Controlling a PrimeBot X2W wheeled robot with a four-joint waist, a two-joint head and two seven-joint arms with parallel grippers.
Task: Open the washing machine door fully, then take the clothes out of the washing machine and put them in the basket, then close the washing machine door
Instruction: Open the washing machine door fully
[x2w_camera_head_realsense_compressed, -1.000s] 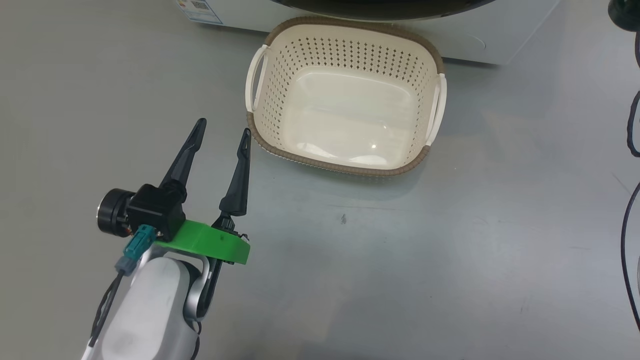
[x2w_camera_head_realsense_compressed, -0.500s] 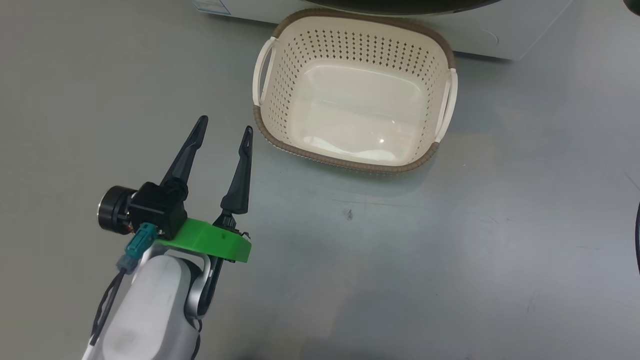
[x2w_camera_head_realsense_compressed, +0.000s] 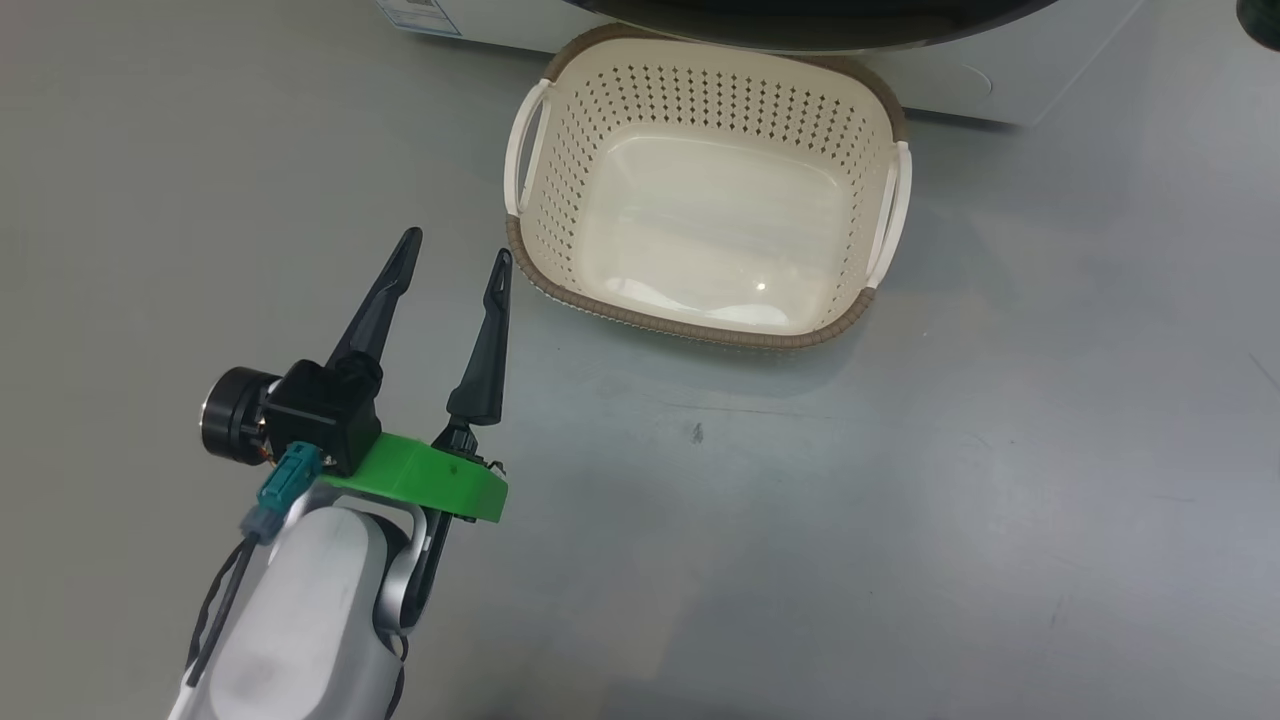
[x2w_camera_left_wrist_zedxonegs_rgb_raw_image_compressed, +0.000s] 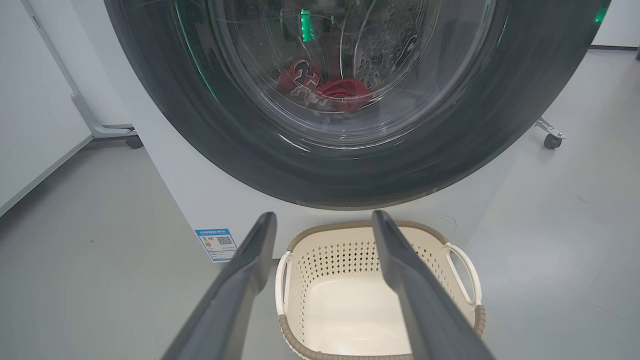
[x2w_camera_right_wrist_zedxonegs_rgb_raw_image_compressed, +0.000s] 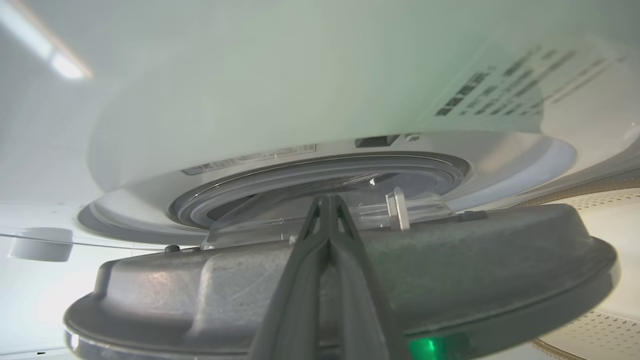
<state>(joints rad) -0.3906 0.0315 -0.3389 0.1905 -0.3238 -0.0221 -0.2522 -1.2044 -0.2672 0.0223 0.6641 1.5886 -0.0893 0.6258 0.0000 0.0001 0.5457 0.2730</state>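
1. Our right gripper (x2w_camera_right_wrist_zedxonegs_rgb_raw_image_compressed: 327, 200) has its fingers pressed together with nothing between them. They reach across the grey inner face of the washing machine door (x2w_camera_right_wrist_zedxonegs_rgb_raw_image_compressed: 475, 270), tips by the edge of its clear bowl (x2w_camera_right_wrist_zedxonegs_rgb_raw_image_compressed: 260, 222). We cannot tell whether they are touching it or just off it.
2. The door stands ajar, with a gap between that inner face and the gasket (x2w_camera_right_wrist_zedxonegs_rgb_raw_image_compressed: 300, 172) of the washing machine (x2w_camera_left_wrist_zedxonegs_rgb_raw_image_compressed: 185, 195). The right fingers sit in this gap, door on one side and the machine's mouth on the other. We judge that a sweep away from the mouth would swing the door wide.
3. Our left gripper (x2w_camera_head_realsense_compressed: 455, 247) is spread wide and empty. It is held well above the floor (x2w_camera_head_realsense_compressed: 900, 500), short of the basket (x2w_camera_head_realsense_compressed: 690, 330). The right arm is the nearer to the door.
4. The clothes (x2w_camera_left_wrist_zedxonegs_rgb_raw_image_compressed: 330, 92) lie in the drum (x2w_camera_left_wrist_zedxonegs_rgb_raw_image_compressed: 385, 50) behind the glass. The basket sits empty under the door, close against the machine's front.
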